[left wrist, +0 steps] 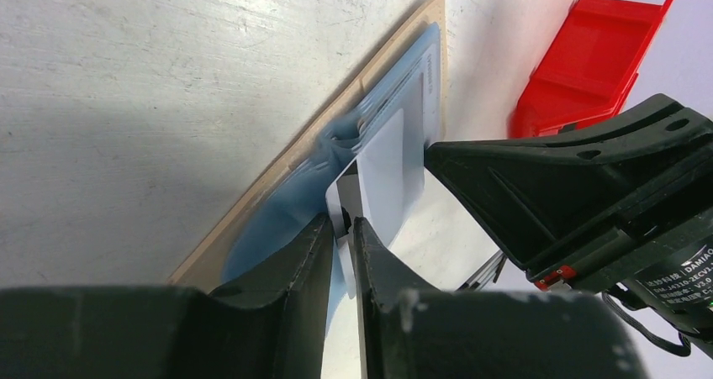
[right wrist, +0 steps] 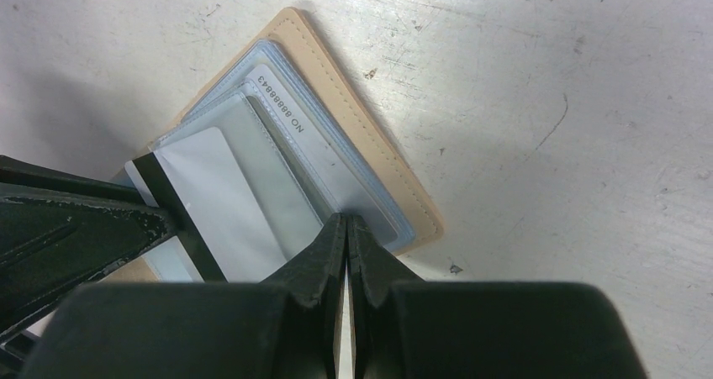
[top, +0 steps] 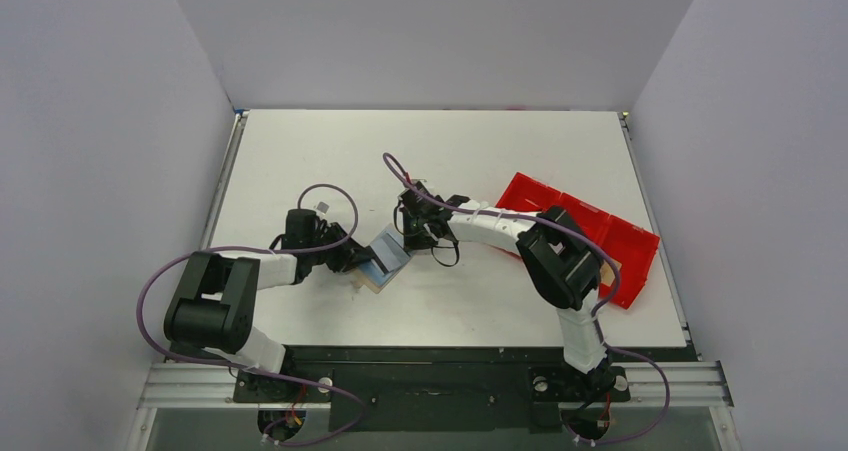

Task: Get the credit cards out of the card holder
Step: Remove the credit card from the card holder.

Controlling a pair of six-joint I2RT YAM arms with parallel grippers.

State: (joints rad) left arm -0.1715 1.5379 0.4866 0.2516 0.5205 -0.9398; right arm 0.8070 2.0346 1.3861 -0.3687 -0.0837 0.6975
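Note:
The tan-brown card holder (top: 378, 274) lies open on the table between both grippers, its clear blue-tinted sleeves up. My left gripper (left wrist: 340, 224) is shut on the edge of a pale grey credit card (left wrist: 382, 169) with a black stripe, which sticks partly out of a sleeve. The same card (right wrist: 219, 211) shows in the right wrist view, with the holder's tan rim (right wrist: 353, 118) beyond it. My right gripper (right wrist: 346, 219) is shut, its tips pressing down on the sleeves at the holder's right edge. Another pale card (right wrist: 294, 135) with a printed number sits inside a sleeve.
A red compartment tray (top: 585, 233) stands on the table to the right, partly under the right arm; it also shows in the left wrist view (left wrist: 588, 51). The right gripper's black body (left wrist: 580, 186) is close to the left fingers.

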